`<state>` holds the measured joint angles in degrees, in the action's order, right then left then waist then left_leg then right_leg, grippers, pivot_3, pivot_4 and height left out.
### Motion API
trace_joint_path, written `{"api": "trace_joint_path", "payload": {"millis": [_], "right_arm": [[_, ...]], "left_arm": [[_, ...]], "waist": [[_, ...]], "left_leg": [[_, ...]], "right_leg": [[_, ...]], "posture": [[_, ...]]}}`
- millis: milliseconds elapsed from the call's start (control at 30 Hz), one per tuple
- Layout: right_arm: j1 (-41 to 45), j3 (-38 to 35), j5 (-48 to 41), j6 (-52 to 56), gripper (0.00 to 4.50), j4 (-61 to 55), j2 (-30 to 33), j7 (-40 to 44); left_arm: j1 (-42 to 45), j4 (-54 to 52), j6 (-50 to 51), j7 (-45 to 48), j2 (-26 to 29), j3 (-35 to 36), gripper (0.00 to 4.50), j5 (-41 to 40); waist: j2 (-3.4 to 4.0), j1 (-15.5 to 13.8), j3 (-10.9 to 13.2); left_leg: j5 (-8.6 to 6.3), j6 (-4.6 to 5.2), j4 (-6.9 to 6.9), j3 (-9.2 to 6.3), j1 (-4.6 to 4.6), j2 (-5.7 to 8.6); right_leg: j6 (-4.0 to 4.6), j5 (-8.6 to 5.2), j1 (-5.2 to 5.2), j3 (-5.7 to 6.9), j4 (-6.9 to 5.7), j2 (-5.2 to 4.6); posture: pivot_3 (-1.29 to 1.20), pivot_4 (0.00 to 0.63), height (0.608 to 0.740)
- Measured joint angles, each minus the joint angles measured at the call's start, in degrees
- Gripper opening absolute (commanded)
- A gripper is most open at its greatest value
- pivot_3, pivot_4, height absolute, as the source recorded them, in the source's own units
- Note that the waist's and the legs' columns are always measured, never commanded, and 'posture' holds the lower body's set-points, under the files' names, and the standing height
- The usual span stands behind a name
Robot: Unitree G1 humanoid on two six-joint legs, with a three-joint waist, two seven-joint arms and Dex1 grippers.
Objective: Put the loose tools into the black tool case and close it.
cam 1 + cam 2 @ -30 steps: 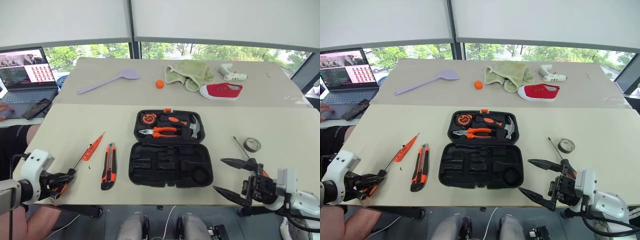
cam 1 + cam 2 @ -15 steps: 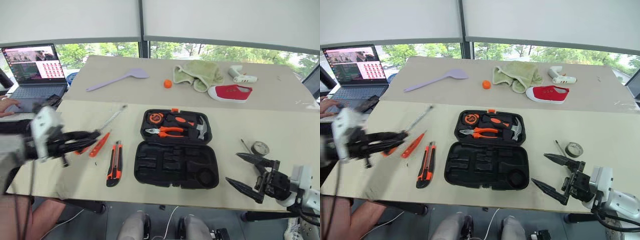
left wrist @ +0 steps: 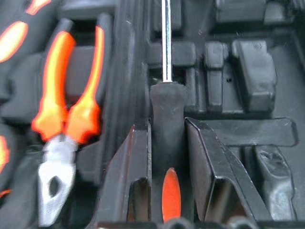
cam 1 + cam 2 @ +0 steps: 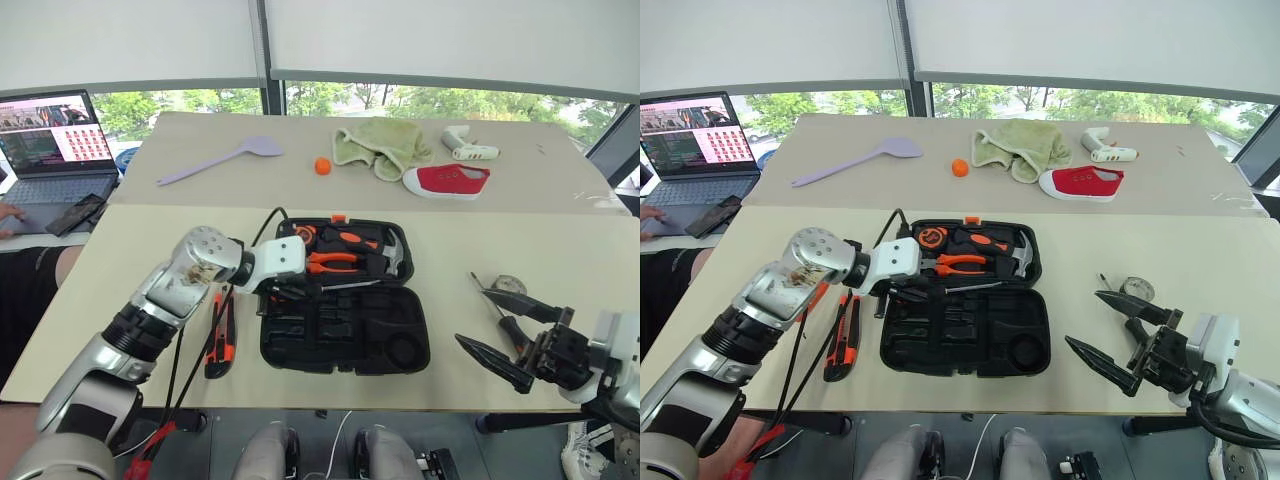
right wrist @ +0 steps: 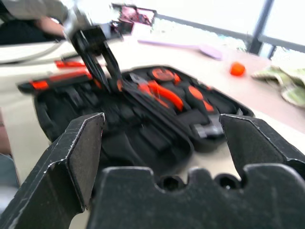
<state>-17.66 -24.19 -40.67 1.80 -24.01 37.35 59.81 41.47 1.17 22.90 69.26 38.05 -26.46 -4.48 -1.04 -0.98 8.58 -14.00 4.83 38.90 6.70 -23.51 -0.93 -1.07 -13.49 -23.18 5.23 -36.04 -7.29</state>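
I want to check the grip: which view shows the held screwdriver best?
The left wrist view: the screwdriver sits close up, its black handle clamped between the left tool's fingers, shaft over the case. The eye views show it small, mostly its thin shaft. The right wrist view blurs it.

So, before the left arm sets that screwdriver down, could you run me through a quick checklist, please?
1. Grip: left gripper shut on the screwdriver handle. Ok.
2. Position: screwdriver over the open case, shaft lying along the hinge. Ok.
3. Right recess under it: cannot tell.
4. Right gripper open, off to the case's right, clear of it. Ok.
5. Tools left out: knife beside the case, tape roll and another screwdriver by the right gripper. Not ok.
6. Lid path: case holds pliers and hammer seated. Ok.
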Motion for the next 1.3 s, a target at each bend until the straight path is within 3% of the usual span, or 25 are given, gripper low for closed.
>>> {"api": "trace_joint_path", "payload": {"millis": [300, 367, 533, 733, 767, 833, 1033, 1300], "right_arm": [[1.01, 0.95, -0.52, 1.77, 4.50, -1.08, 0.00, -0.60], [0.79, 0.95, -0.52, 1.82, 4.50, -1.09, 0.00, -0.52], [-0.38, 0.96, -0.59, 2.97, 4.50, -1.79, 0.00, -0.66], [-1.65, 0.98, -0.75, 4.90, 4.50, -3.28, 0.02, -0.99], [-1.73, 0.97, -0.76, 5.11, 4.50, -3.37, 0.02, -1.05], [-1.84, 0.97, -0.76, 5.25, 4.50, -3.51, 0.02, -1.13], [-0.83, 1.25, -0.57, 5.77, 4.50, -3.55, -0.08, -1.50], [-2.03, 1.19, 0.01, 5.69, 4.50, -2.92, -1.31, -1.28]], "left_arm": [[1.43, 4.34, -2.06, -1.34, -4.90, -2.04, 0.64, 4.98], [1.67, 4.77, -2.41, -1.04, -5.05, -2.04, 1.62, 5.33], [1.61, 4.89, -2.64, -0.89, -6.48, -1.46, 3.37, 5.24], [-0.33, -2.61, -0.64, -3.34, -10.14, 7.26, 3.37, -2.81], [-1.25, -3.48, -0.59, -3.66, -10.11, 7.96, 2.95, -3.41], [-3.64, -3.65, -0.87, -4.65, -9.92, 8.52, 2.66, -3.53], [-7.79, 4.32, -5.92, -11.60, -11.52, 10.39, 0.33, -1.47], [-10.28, 4.46, -8.29, -11.85, -12.54, 8.94, 0.33, -0.77]], "waist": [[0.00, -0.83, 0.00], [0.00, -0.99, 0.00], [0.00, -1.45, 0.00], [0.01, -1.19, 0.00], [0.02, -1.07, -0.01], [0.05, -0.95, -0.02], [0.04, -1.46, -0.02], [0.06, -1.42, -0.03]], "left_leg": [[-0.10, 0.18, 0.15, -0.01, -0.06, 0.08], [-0.10, 0.18, 0.15, -0.02, -0.05, 0.08], [-0.12, 0.21, 0.26, -0.07, -0.16, 0.08], [-0.18, 0.31, 0.42, -0.12, -0.28, 0.08], [-0.18, 0.29, 0.42, -0.11, -0.24, 0.08], [-0.16, 0.27, 0.42, -0.11, -0.21, 0.07], [-0.19, 0.32, 0.45, -0.11, -0.24, 0.09], [-0.20, 0.33, 0.48, -0.11, -0.23, 0.09]], "right_leg": [[-0.11, 0.03, 0.03, 0.02, 0.00, -0.09], [-0.11, 0.03, 0.02, 0.02, -0.01, -0.09], [-0.14, 0.05, 0.02, 0.06, -0.01, -0.13], [-0.22, 0.07, 0.02, 0.05, 0.01, -0.20], [-0.22, 0.07, 0.03, 0.04, 0.00, -0.19], [-0.21, 0.07, 0.03, 0.05, -0.05, -0.16], [-0.25, 0.11, 0.05, 0.08, -0.01, -0.18], [-0.25, 0.12, 0.07, 0.07, -0.01, -0.19]], "posture": [[0.00, 0.150, 0.740], [0.00, 0.150, 0.740], [0.00, 0.150, 0.740], [0.00, 0.150, 0.740], [0.00, 0.150, 0.740], [0.00, 0.150, 0.740], [0.00, 0.150, 0.740], [0.00, 0.150, 0.740]]}}
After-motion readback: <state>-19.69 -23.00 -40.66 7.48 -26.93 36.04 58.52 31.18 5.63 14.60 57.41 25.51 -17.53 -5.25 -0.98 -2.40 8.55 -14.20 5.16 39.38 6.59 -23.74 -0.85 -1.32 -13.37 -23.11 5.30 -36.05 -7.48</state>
